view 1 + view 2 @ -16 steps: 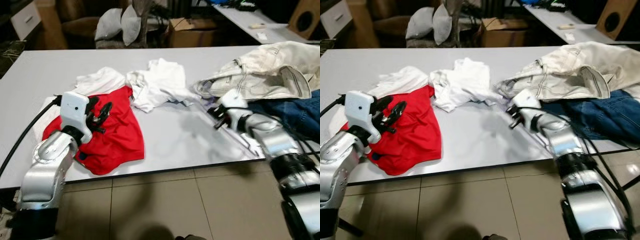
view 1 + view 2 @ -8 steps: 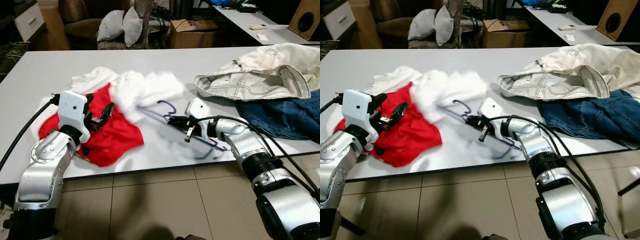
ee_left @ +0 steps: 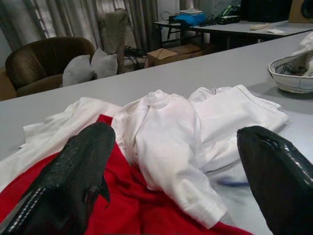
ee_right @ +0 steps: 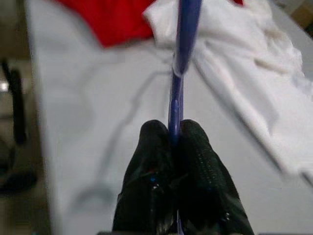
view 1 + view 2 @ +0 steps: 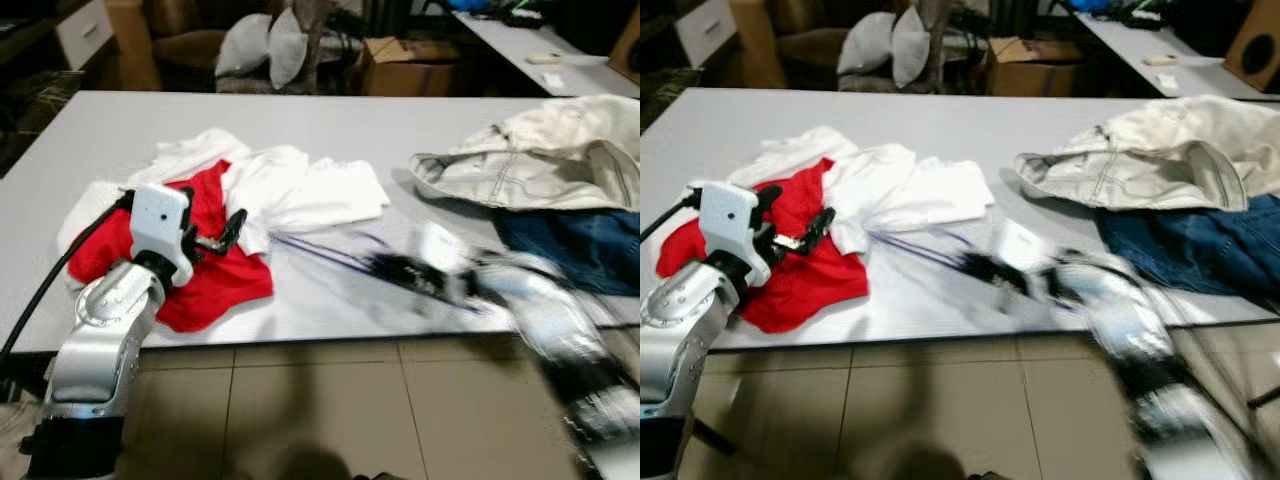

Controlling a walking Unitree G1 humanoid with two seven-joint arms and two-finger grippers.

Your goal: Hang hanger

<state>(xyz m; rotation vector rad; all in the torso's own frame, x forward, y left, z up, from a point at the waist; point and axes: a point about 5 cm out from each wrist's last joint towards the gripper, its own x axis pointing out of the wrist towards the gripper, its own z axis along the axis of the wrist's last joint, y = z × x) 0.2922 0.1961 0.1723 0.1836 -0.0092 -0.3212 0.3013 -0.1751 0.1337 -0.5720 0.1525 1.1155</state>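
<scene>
Two black fingers of the right gripper are clamped on the thin blue hanger, carrying it low over the bench's near edge, beside the white shirt. Left gripper, jaws apart, hovers over the red shirt, probably ready to help.

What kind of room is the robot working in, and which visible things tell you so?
Probably a lived-in living or work room: a brown armchair with grey cushions, a cardboard box, and a big grey table strewn with clothes.
</scene>
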